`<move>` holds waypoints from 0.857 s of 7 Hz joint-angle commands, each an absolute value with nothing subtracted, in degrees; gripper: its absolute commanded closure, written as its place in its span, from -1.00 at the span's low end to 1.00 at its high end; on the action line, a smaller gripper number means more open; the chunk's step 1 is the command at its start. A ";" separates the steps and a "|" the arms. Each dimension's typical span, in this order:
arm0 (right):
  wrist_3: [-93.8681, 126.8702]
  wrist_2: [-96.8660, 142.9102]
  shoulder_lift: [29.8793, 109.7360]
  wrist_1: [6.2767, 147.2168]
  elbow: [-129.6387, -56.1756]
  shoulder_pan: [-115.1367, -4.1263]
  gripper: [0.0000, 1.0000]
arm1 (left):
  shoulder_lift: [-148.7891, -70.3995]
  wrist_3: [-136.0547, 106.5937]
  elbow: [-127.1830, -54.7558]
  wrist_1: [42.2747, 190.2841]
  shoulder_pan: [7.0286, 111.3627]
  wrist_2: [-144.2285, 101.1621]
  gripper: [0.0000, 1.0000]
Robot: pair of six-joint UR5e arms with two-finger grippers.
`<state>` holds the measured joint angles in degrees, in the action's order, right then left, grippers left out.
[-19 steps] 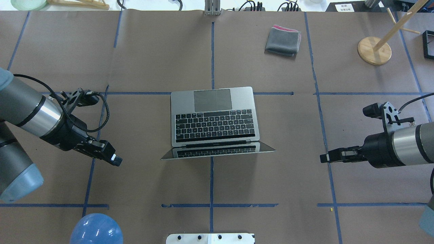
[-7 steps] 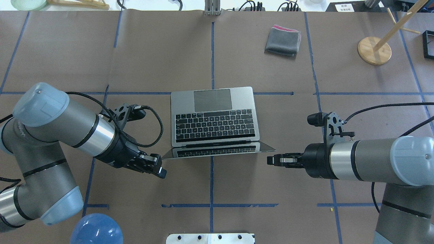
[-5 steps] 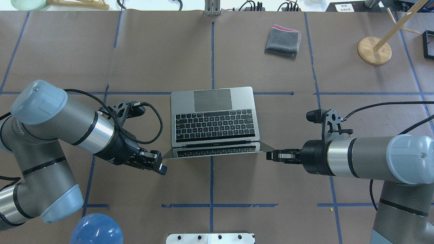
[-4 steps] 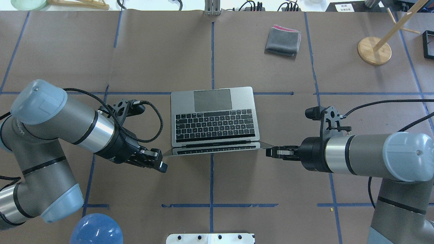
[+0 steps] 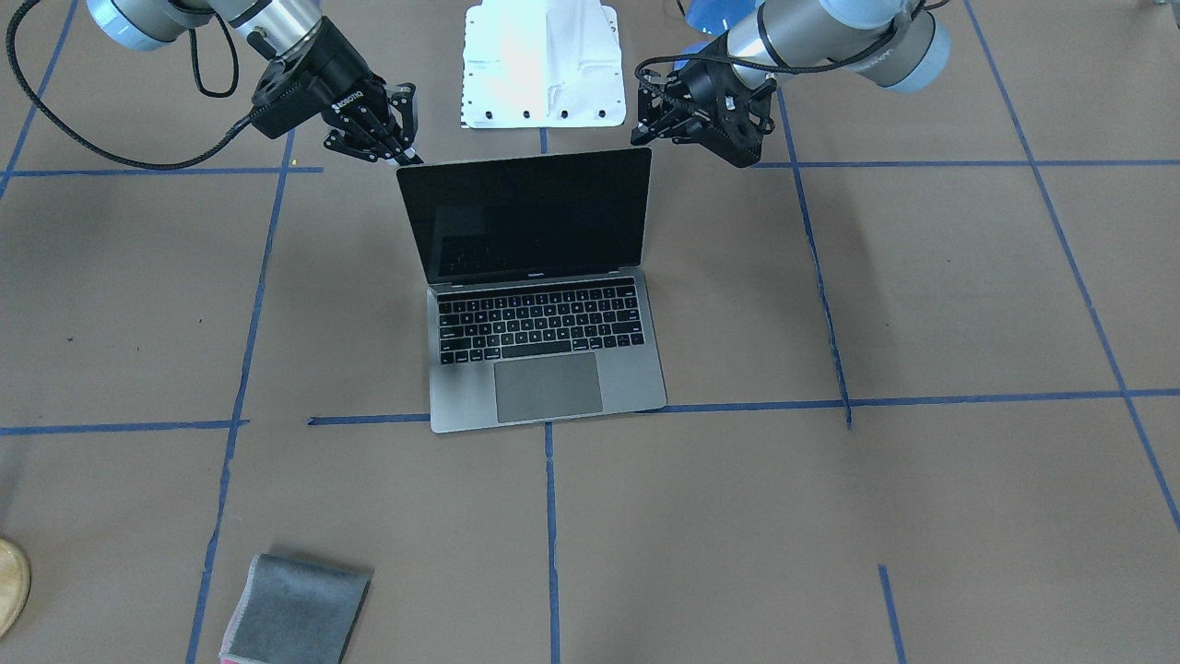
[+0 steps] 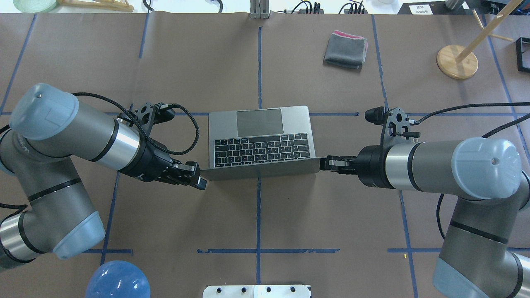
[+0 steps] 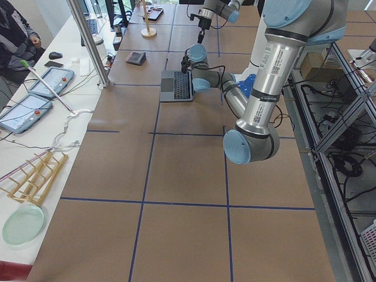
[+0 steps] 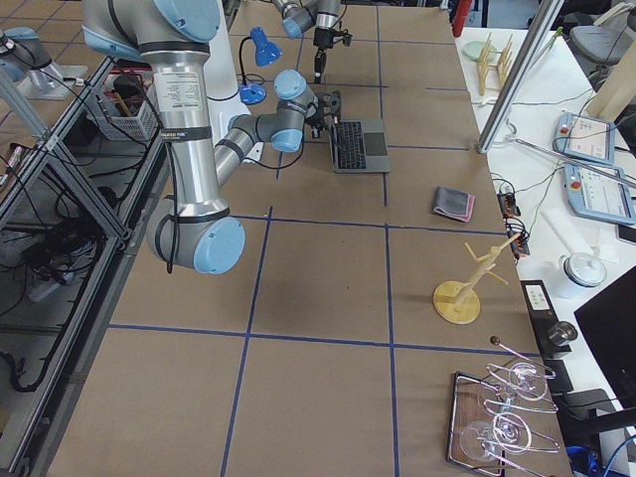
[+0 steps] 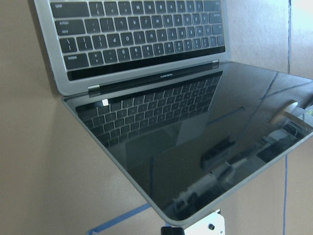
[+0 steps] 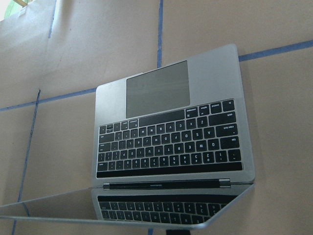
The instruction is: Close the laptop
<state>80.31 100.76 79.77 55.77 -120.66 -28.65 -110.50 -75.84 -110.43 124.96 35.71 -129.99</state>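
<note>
Laptop (image 6: pixel 260 136) sat part open
Left gripper (image 6: pixel 198 181) and right gripper (image 6: pixel 330 162) were at its screen's top corners; both were clenched.

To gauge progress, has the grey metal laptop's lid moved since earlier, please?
Yes: the lid has tipped towards the keyboard, away from the near blue tape line.
</note>
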 commanded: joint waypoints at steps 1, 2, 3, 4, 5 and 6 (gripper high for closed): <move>80.16 100.99 75.79 62.00 -120.06 -31.28 0.96 | -112.93 -75.85 -107.68 124.89 38.31 -129.82 1.00; 80.07 100.99 72.19 66.75 -119.28 -32.07 0.96 | -114.33 -75.94 -105.93 124.89 39.63 -129.81 1.00; 80.07 100.99 70.07 67.41 -116.57 -32.34 0.96 | -115.30 -75.76 -103.73 124.89 40.68 -129.81 1.00; 79.98 100.99 68.13 67.41 -114.02 -32.69 0.96 | -116.18 -75.76 -102.14 124.89 41.82 -129.81 1.00; 79.98 100.99 67.16 67.41 -112.17 -33.30 0.96 | -116.80 -75.85 -100.91 124.89 42.62 -129.81 1.00; 79.72 100.99 66.97 67.24 -110.23 -33.92 0.96 | -118.20 -75.76 -98.55 124.89 43.06 -128.77 1.00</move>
